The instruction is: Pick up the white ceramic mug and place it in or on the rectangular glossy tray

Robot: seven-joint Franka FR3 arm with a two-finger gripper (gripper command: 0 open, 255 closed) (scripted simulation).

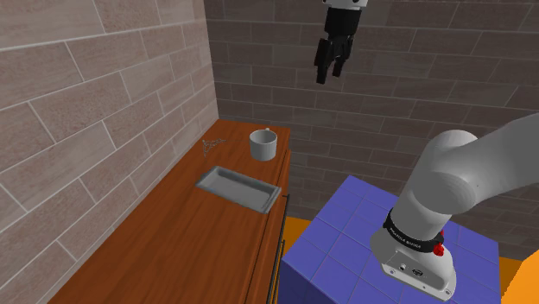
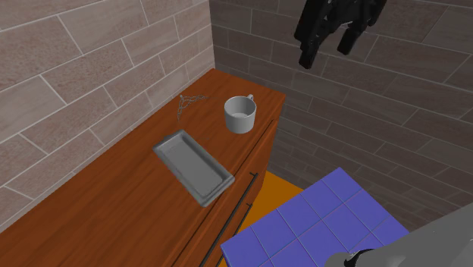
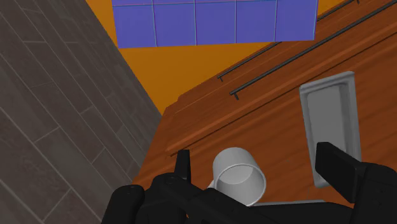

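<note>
Gripper (image 1: 330, 73) spread wide, gripping nothing, high over wooden counter (image 1: 173, 250). Pale grey mug (image 1: 263, 144) upright, at 1 o'clock from shallow grey tray (image 1: 239, 188), apart.

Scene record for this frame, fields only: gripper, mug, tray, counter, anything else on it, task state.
gripper: open, empty, high above the mug's end of the counter
mug: pale, upright, empty, on the counter, apart from the tray
tray: grey, rectangular, empty, flat near the counter's front edge
counter: brown wood, dark rail handles on its front
other: small wiry item on the counter by the side wall
task state: mug not yet grasped
</note>
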